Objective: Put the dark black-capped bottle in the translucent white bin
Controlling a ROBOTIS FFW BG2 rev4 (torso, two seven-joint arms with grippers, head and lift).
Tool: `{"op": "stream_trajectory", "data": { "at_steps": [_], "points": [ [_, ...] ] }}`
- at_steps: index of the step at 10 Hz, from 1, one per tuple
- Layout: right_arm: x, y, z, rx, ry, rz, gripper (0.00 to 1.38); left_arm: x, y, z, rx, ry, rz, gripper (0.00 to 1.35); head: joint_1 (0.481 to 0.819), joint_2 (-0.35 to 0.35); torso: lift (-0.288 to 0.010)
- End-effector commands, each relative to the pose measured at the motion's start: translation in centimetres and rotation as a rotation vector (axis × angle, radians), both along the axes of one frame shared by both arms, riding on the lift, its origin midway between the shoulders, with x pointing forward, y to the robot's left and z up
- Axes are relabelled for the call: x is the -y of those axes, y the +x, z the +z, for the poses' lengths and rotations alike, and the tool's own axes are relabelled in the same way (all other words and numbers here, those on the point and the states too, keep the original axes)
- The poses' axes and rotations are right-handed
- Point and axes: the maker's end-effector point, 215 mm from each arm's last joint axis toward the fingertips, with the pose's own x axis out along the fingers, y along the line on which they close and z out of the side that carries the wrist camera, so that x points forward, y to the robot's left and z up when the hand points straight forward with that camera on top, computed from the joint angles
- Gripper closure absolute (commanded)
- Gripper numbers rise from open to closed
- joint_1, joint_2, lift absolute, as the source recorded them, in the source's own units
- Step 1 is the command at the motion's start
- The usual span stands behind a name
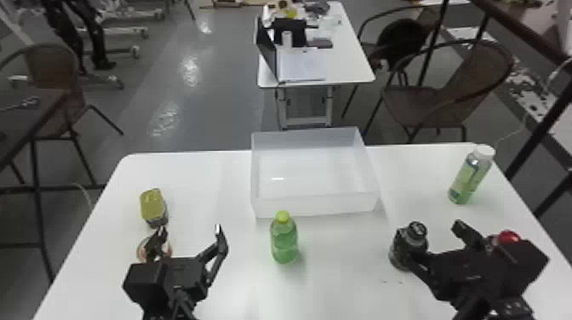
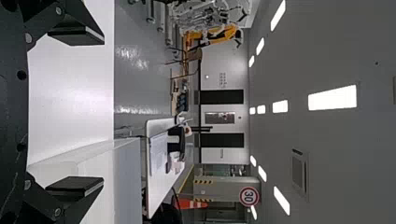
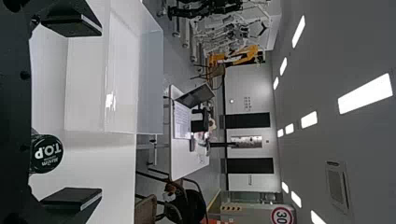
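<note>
Claw [image 1: 435,241] on R arm spread wide, angled fwd-L nr blk-capped btl [image 1: 400,250].

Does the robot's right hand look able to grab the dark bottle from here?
Probably yes: the right hand, fingers open, is close to the dark bottle, with nothing apparent between them.

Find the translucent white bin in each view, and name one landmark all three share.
Head view: bin, centre, at the table's far edge.
Left wrist view: its wall, partly behind one pincer finger.
Right wrist view: its wall, near black-capped bottle.
Shared landmark: laptop table.
</note>
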Motion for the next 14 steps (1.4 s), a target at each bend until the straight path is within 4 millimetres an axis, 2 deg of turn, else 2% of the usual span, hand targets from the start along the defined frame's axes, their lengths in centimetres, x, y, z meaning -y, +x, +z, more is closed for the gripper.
{"op": "stream_trajectory", "data": {
  "at_steps": [1, 7, 8, 10, 11, 14],
  "points": [
    [0.0, 0.0, 0.0, 0.000, 0.001, -0.001, 0.09, 0.0, 0.0, 0.0, 0.000, 0.000, 0.000, 0.23, 0.695, 0.067, -0.015],
    [0.0, 0.1, 0.2, 0.008, -0.003, 0.000, 0.09, -0.1, -0.2, -0.1, 0.000, -0.001, 0.002, 0.23, 0.695, 0.067, -0.015],
    [0.7, 0.5, 0.5, 0.018, -0.021, -0.010, 0.09, -0.1, -0.2, -0.1, 0.000, -0.001, 0.003, 0.23, 0.695, 0.067, -0.015],
    [4.5, 1.7, 0.7, 0.045, -0.039, -0.070, 0.09, 0.0, -0.2, -0.1, 0.000, -0.002, 0.002, 0.23, 0.695, 0.051, -0.015],
    [5.5, 1.6, -0.2, 0.038, -0.029, -0.080, 0.09, -0.1, -0.2, -0.1, 0.000, -0.001, 0.004, 0.23, 0.695, 0.039, -0.015],
    [5.0, 0.6, -7.2, -0.096, 0.045, 0.002, 0.09, -0.1, -0.2, -0.1, 0.002, -0.006, 0.008, 0.23, 0.695, 0.005, -0.015]
  ]
}}
